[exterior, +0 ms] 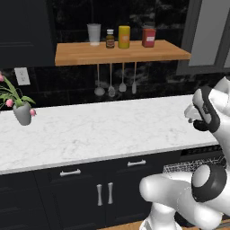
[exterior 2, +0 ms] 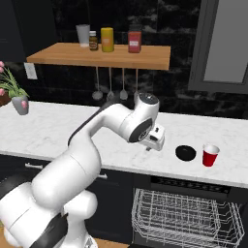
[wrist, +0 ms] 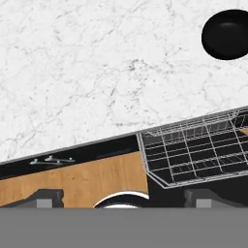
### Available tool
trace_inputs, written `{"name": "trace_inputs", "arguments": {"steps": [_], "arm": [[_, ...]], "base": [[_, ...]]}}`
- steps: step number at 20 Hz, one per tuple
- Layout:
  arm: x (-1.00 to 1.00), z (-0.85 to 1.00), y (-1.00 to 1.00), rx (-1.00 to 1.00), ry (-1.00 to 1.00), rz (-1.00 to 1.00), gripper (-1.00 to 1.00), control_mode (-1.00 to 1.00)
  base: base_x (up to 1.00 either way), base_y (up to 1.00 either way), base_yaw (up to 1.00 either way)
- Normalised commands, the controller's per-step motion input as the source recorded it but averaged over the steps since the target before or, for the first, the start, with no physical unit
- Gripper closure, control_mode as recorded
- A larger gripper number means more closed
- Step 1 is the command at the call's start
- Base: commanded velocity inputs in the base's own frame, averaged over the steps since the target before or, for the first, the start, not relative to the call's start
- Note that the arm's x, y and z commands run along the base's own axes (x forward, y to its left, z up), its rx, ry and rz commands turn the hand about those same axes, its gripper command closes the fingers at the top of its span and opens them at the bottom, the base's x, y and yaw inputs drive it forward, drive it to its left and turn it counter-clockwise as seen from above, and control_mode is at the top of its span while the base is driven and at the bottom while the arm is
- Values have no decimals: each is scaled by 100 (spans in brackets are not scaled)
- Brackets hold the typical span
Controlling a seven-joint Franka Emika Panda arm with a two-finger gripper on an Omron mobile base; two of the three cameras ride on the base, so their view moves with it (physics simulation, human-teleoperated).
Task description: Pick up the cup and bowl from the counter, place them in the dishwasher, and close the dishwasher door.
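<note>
A small red cup (exterior 2: pixel 210 155) stands upright on the white marble counter (exterior 2: pixel 58 135) near its front edge, far right. Just left of it sits a black bowl (exterior 2: pixel 185 153), which also lies at the upper right of the hand view as the bowl (wrist: pixel 227 34). My gripper (exterior 2: pixel 156 140) hovers over the counter a little left of the bowl, open, with nothing between its fingertips (wrist: pixel 48 198). Below the counter the dishwasher (exterior 2: pixel 189 186) stands open with its wire rack (exterior 2: pixel 184 218) pulled out. I cannot make out the dishwasher door itself.
A wooden wall shelf (exterior 2: pixel 97 54) holds a grey tumbler (exterior 2: pixel 83 35) and jars, with utensils (exterior 2: pixel 110 82) hanging under it. A potted plant (exterior 2: pixel 19 101) stands at the counter's far left. Dark cabinets with silver handles (exterior: pixel 103 193) run below, left of the dishwasher.
</note>
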Motion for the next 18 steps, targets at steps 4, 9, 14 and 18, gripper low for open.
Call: {"name": "trace_inputs", "arguments": {"steps": [4,9,14,18], "arm": [[80,-5,-14,0,0,0,-100,-100],[79,-4,-4,0,0,0,-100,-100],[37,-26,-7,0,0,-6,-100,-100],[18,-44,-16,0,0,-15,-100,-100]], "base": [[0,0,0],[0,0,0],[0,0,0],[0,0,0]]}}
